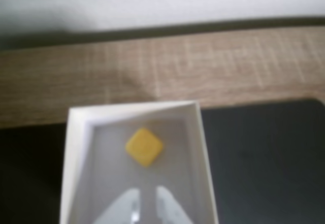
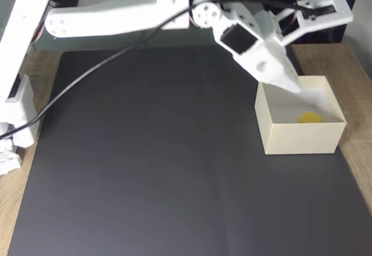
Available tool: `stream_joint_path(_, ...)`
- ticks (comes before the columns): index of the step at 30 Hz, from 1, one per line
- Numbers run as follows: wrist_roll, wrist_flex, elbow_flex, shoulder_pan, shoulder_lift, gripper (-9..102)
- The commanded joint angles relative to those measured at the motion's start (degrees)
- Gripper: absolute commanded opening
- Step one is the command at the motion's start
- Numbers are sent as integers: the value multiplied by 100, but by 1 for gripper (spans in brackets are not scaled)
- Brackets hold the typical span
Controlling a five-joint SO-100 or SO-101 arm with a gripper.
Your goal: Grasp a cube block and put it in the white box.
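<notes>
Fixed view: the white arm [image 2: 122,9] reaches from its base at the left edge across the top of the frame and bends down toward the right, where the hand [image 2: 293,86] dips its pale fingertips over the back rim of the white box [image 2: 299,137]. The box sits at the right of the frame on the edge of the black mat [image 2: 145,163], which covers most of the wooden worktop [image 2: 357,151]; bare wood shows along the right edge and in strips at the left. The cube block [image 2: 309,117] lies on the box floor, yellow, toward the right-hand side and apart from the fingertips. A black cable [image 2: 116,56] loops from the arm down toward the base. Wrist view: the box [image 1: 76,148] fills the lower centre of the frame, its walls splayed by the lens, the far corner toward the top. The cube [image 1: 144,146] rests on the paler floor, turned corner-on like a diamond, in the upper part of the box's interior, clear of the walls. The hand [image 1: 148,196] enters from the bottom edge, its two white fingers [image 1: 124,203] parted with a gap between them, nothing between the tips, released; the cube lies beyond them, not touching. Wood grain [image 1: 203,66] runs across the upper half, with a pale wall [image 1: 162,0] behind.
</notes>
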Motion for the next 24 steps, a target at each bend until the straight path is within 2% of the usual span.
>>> stream_joint_path(1,0,105,185,-176,861,0)
stream_joint_path(8,70,-255,2470,-475,2769,0)
stream_joint_path(14,53,-1046,5019,-668,4588,0)
stream_joint_path(18,9,-1714,6319,-694,5520,0)
stream_joint_path(24,26,-2250,7928,-624,6724,0)
